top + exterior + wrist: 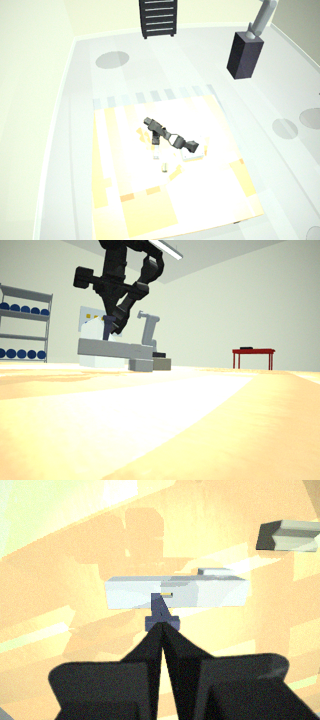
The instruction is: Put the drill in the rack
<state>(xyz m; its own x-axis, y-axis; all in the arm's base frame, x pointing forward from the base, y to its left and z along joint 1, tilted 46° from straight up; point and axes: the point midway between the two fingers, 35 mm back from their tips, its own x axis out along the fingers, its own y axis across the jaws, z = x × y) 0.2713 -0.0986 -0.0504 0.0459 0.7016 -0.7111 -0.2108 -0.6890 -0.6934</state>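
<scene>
The dark blue tapered key (107, 329) (158, 606) stands upright, wide head up, its narrow end at the slot in the long grey block (156, 151) (103, 347) (135, 594). My gripper (110, 314) (161, 626) is shut with nothing between its fingers. It points down, tips at the key's head; whether they touch is unclear. I cannot tell the drill apart from the grey block; its right part looks like a separate piece. The grooved beige block, seemingly the rack (164, 167) (162, 364) (295, 541), stands beyond the block's right end.
A small grey support (140, 365) (215, 571) stands at the long block's right end. A white box (192, 157) (91, 330) stands behind it in the exterior view, near my arm's base. The wooden table (149, 214) carries all this.
</scene>
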